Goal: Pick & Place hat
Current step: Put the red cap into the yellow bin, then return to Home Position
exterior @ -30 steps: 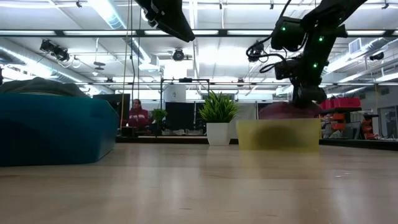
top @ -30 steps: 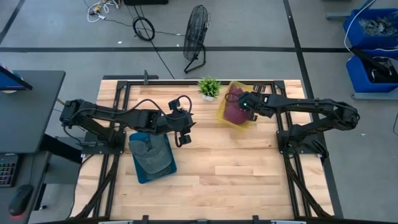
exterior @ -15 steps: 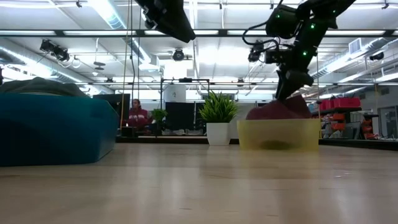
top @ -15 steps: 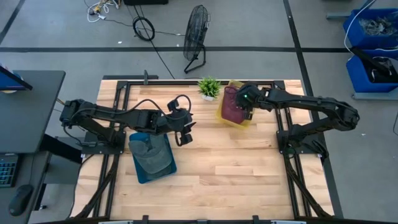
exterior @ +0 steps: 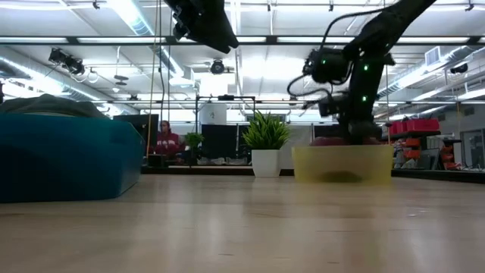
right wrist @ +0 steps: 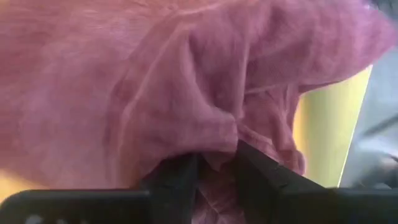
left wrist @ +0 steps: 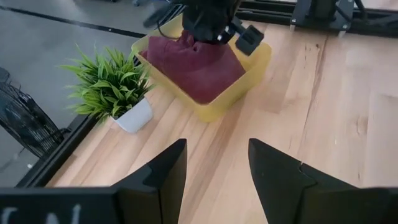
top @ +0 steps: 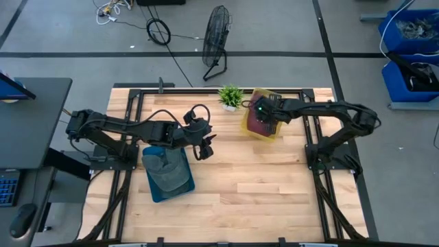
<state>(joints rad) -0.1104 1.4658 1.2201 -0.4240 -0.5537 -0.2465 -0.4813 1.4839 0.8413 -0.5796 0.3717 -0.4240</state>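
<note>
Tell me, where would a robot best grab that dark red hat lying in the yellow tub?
Probably at a raised fold on top, coming from above. The maroon hat lies crumpled and soft inside the yellow bin, whose walls block any side approach. The right gripper is doing just that, its fingers pinching a bunched ridge of fabric. The left gripper waits, open, mid-table.

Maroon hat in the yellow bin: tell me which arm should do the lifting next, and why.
Right. The right gripper is down in the yellow bin, fingers pinching a fold of the maroon hat. The left gripper hangs open over bare table beside the blue bin, well away.
</note>
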